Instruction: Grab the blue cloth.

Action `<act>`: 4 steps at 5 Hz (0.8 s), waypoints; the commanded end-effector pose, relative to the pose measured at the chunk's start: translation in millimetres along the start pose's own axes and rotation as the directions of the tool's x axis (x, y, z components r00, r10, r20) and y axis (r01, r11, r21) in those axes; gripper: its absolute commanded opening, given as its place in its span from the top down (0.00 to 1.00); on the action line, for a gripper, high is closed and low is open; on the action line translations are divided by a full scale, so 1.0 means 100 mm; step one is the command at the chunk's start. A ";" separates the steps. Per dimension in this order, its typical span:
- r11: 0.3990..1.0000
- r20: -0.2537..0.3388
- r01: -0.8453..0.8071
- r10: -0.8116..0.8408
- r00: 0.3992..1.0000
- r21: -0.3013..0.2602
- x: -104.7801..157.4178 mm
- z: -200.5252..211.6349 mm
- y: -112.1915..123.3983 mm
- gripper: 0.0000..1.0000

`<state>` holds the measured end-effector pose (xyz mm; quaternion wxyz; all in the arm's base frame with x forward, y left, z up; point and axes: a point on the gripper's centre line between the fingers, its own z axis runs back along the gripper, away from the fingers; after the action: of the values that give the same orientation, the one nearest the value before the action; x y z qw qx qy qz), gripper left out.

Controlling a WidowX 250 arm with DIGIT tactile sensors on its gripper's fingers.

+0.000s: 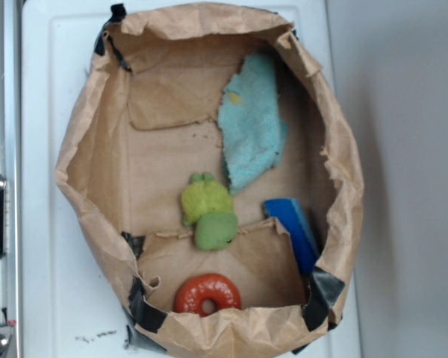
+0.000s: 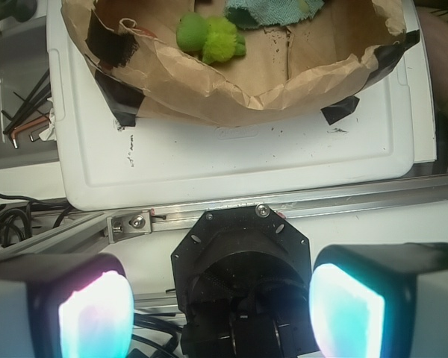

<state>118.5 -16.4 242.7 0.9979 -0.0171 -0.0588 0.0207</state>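
Observation:
The blue cloth [image 1: 250,123] is a pale aqua fuzzy rag with a small yellow spot. It lies against the far right inner wall of a brown paper bag [image 1: 89,149]. In the wrist view only its edge [image 2: 280,11] shows at the top. My gripper [image 2: 220,309] is open and empty, its two glowing pads wide apart. It hangs over the robot base and rail, well short of the bag. The gripper does not show in the exterior view.
In the bag lie a green plush toy [image 1: 207,211], a dark blue sponge [image 1: 295,227] at the right wall and a red ring [image 1: 207,294] at the near end. The bag sits on a white board [image 2: 246,156]. Black cables [image 2: 22,104] lie left.

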 end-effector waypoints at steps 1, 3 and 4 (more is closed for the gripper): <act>1.000 0.000 0.000 0.000 1.000 0.000 0.00 0.00 0.00 0.00; 0.997 0.107 -0.074 0.074 0.991 -0.004 0.81 -0.40 0.28 0.00; 0.997 0.157 -0.079 0.082 0.984 -0.024 1.06 -0.66 0.52 0.00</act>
<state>228.6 34.9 176.3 0.9905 -0.0277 -0.1218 0.0578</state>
